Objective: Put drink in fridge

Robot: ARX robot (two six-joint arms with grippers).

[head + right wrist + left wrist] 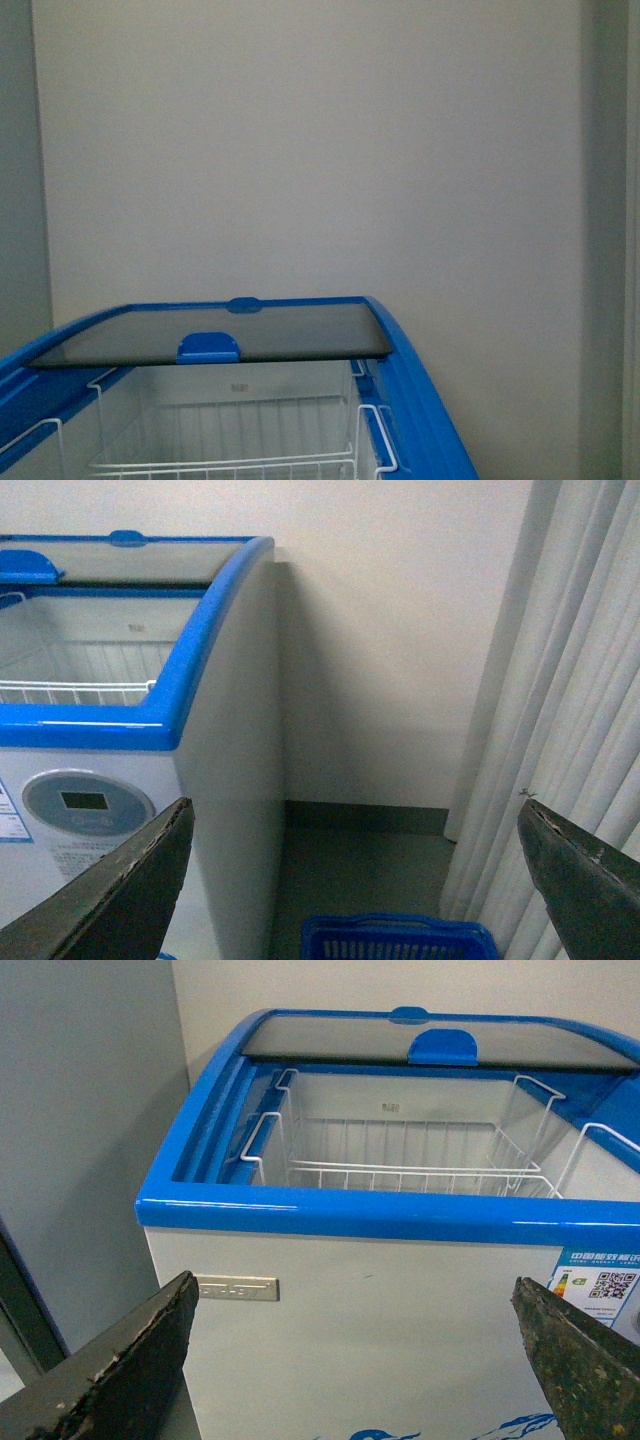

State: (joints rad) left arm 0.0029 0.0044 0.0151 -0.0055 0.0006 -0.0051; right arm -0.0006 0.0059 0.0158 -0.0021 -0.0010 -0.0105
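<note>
The fridge (420, 400) is a white chest cooler with a blue top rim. Its glass lid (230, 335) is slid to the far end, so the near part is uncovered, with white wire baskets (400, 1160) inside. It also shows in the left wrist view (350, 1210) and the right wrist view (200, 660), where its grey oval display panel (85, 802) is seen. My left gripper (355, 1305) is open and empty in front of the fridge's white front wall. My right gripper (355, 825) is open and empty, off the fridge's right corner. The drink is out of view.
A blue plastic shopping basket (400, 938) stands on the grey floor to the right of the fridge. Pale curtains (570, 700) hang on the right. A white wall (320, 150) stands behind the fridge. A grey panel (80, 1140) stands to its left.
</note>
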